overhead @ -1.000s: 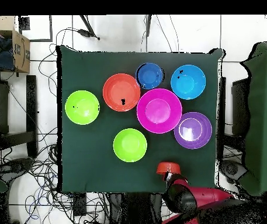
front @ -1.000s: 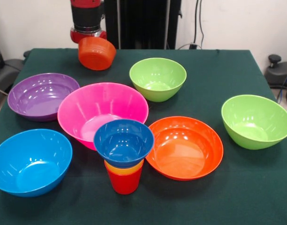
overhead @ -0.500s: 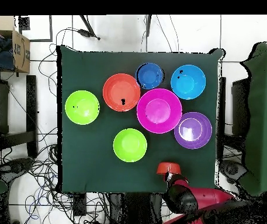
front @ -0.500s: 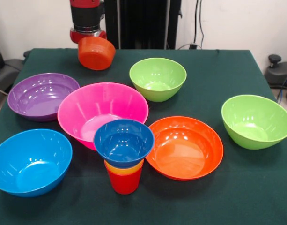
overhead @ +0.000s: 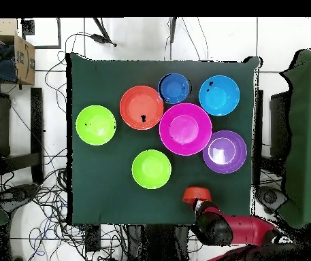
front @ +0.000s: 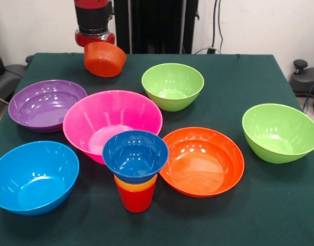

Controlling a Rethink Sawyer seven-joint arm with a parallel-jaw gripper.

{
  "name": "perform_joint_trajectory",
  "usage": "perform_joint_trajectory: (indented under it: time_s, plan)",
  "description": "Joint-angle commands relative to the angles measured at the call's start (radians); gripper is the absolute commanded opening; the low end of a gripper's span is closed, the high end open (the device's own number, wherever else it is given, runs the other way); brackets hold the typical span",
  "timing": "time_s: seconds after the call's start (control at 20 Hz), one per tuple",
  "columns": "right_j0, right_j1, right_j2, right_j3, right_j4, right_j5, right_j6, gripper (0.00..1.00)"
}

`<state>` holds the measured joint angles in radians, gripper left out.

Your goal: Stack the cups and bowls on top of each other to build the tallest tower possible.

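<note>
Front view, small orange-red bowl [front: 104, 59] tilted, tower [front: 135, 169] upright

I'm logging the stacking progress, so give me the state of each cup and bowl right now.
small orange-red bowl: tilted, at the tool
tower: red cup, orange cup, small blue bowl nested
pink bowl: upright, unstacked
large orange-red bowl: upright, unstacked
green bowls: upright, unstacked

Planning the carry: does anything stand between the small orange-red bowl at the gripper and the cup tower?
Yes. The large glossy pink bowl sits on the straight line from the small orange-red plastic bowl to the tower, so the path should probably pass above its rim.
</note>
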<state>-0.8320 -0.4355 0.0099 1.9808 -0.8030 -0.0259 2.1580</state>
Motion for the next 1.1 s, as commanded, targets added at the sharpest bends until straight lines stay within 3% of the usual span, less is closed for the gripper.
perform_joint_trajectory:
  time_s: [0.05,1.1]
  plan:
    - [-0.004,-0.028,0.162,-0.086,0.041,0.172,-0.053,1.0]
    - [-0.022,-0.047,0.205,-0.075,0.016,0.17,-0.026,1.0]
